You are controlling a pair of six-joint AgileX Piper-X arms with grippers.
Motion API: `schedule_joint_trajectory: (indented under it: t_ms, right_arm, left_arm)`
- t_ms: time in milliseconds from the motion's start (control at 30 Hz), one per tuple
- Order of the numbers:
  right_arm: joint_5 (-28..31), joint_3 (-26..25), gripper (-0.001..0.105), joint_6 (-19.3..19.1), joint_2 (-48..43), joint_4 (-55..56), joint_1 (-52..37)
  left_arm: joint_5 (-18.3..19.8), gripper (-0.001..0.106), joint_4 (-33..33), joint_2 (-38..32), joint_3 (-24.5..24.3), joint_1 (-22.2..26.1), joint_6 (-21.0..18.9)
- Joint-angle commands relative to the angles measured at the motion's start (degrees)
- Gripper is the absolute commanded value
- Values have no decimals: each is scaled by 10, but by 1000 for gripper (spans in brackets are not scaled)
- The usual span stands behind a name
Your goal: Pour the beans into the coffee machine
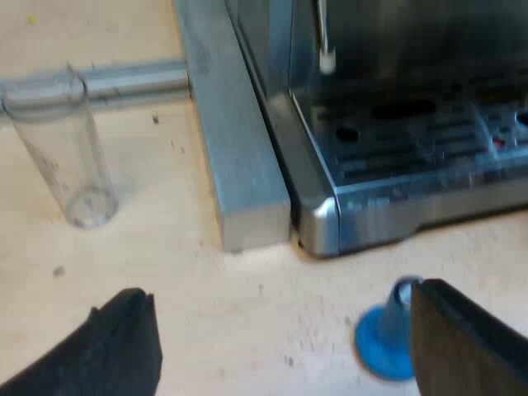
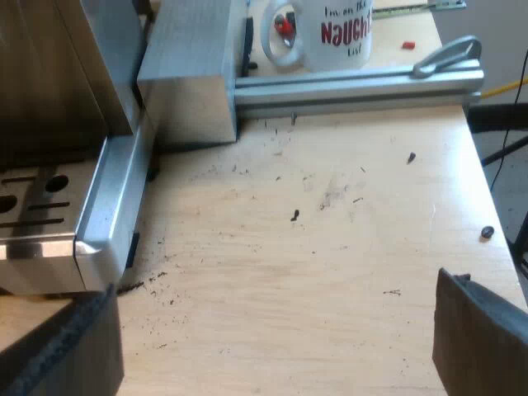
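Note:
A clear measuring glass [image 1: 64, 148] stands upright on the wooden table, beside a metal block, and looks empty. The espresso machine [image 1: 396, 140] shows its steel drip tray and base corner. My left gripper [image 1: 285, 346] hovers open above the table in front of the machine's corner, nothing between its fingers; the measuring glass stands apart beyond one fingertip [image 1: 124, 342]. A blue tamper [image 1: 386, 340] stands on the table by the other finger. My right gripper [image 2: 272, 355] is open over bare table near the machine's drip tray corner [image 2: 103, 223].
A metal block [image 1: 235, 157] and rail [image 1: 124, 82] lie beside the machine. A white mug with red lettering [image 2: 330, 33] stands behind a metal rail [image 2: 355, 82]. Dark crumbs and coffee grounds dot the table [image 2: 297, 216]. The table edge [image 2: 495, 206] runs close by.

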Motion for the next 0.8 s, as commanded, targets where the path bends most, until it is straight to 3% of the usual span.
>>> schedule_joint_trajectory:
  t_ms: [33, 267, 800]
  right_arm:
    - [-6, -3, 78, -5, -23, -8, 0]
    - [-6, -3, 78, -3, -23, -8, 0]
    - [-6, -3, 78, -3, -23, -8, 0]
  left_arm:
    - [-1, 65, -22, -78, -7, 1, -4]
    - [-8, 65, -27, -78, -6, 1, 15]
    - [-8, 65, -44, -81, 7, 1, 16]
